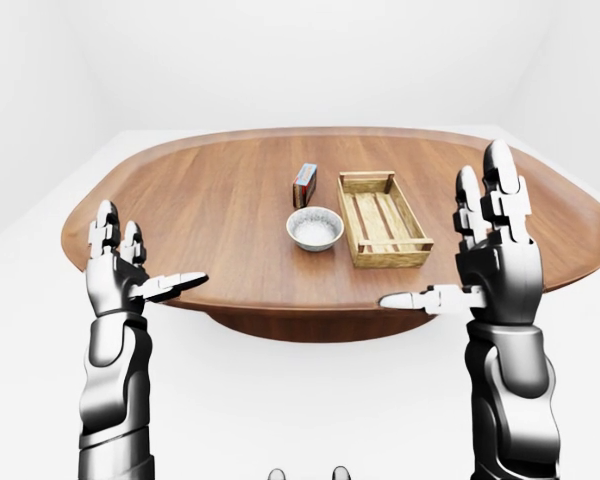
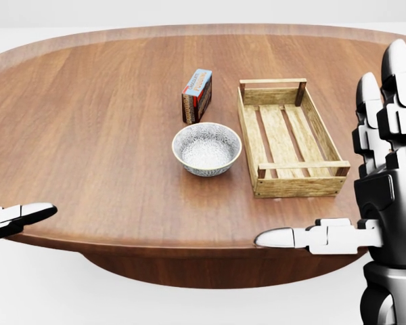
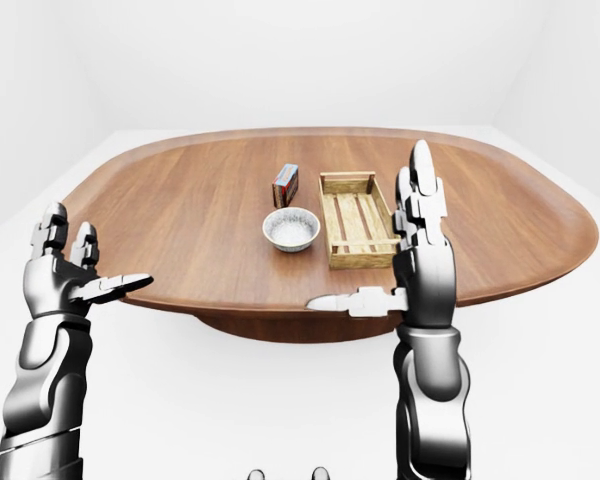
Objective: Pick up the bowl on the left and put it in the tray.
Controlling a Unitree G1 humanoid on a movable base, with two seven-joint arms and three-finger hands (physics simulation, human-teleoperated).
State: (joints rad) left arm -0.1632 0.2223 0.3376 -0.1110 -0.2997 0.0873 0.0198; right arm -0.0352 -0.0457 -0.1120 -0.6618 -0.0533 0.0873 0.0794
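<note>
Off at the left of the left-eye view, the left robot hand [image 1: 120, 278] is raised beside the lower rim of the worktop [image 2: 88, 122]. Its fingers are spread and point toward twelve o'clock, its thumb reaches toward three o'clock, and it grips nothing. In the head view only its thumb tip shows, at the eight o'clock edge of the picture, well apart from the task's things.

The worktop is a broad oval of brown wood grain that fills most of the head view. Near its middle a small carton [image 2: 197, 95], dark red with a blue upper face, stands on a long edge. The bowl [image 2: 206, 149] is at the carton's six o'clock, close to it but not touching. It is pale with a fine grey pattern and sits upright on the bare wood.

At the bowl's three o'clock, just beside it with a narrow strip of wood between them, lies the tray [image 2: 299, 187], a slatted wooden crate with low walls. Its long sides run roughly from twelve to six o'clock. The bowl is outside it.

At the tray's four o'clock in the head view, the right robot hand [image 2: 386, 196] stands by the lower rim. It is fully open, with fingers upright toward twelve o'clock and thumb stretched flat toward nine o'clock, and it holds nothing.
</note>
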